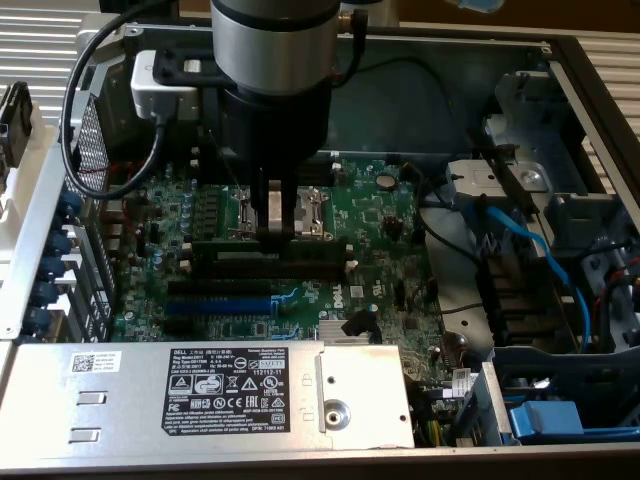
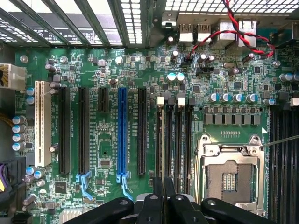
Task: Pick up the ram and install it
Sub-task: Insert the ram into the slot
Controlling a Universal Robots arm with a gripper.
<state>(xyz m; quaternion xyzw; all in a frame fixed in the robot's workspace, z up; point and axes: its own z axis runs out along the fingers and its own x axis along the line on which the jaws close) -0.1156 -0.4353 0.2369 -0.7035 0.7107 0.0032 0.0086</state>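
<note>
Found the claw [image 1: 275,232] nearly closed, pinching the top edge of the ram [image 1: 230,244] at about mid-length. Found the stick standing on edge along the bank of black memory slots [image 1: 300,266], between the CPU socket [image 1: 312,210] and the blue slot [image 1: 220,305], inside the open computer case [image 1: 440,100]. Could not pin down the exact slot under it, nor tell seated from merely resting on top. Judged the main risk to be a skewed press. Feared jamming one end, flexing the motherboard [image 1: 385,225] or scraping the contacts on any push down with the stick off the slot's line or turned the wrong way round. Judged a second risk in the thin grip itself: liable to slip or to tilt the stick under load, leaving one end high and its clip unlatched. Got from the exterior view the stick's whole length and its lie beside the socket, plus the power supply [image 1: 240,390] in the foreground and a blue cable [image 1: 545,255] well apart from the work. Got from the wrist view a look down past the fingers [image 2: 158,193], close together with only a sliver between them. Got there too the white end clips [image 2: 161,100] at the slot ends, the socket's bare contact field, and red-and-black wires [image 2: 233,35] crossing near the rear ports [image 2: 196,30].
</note>
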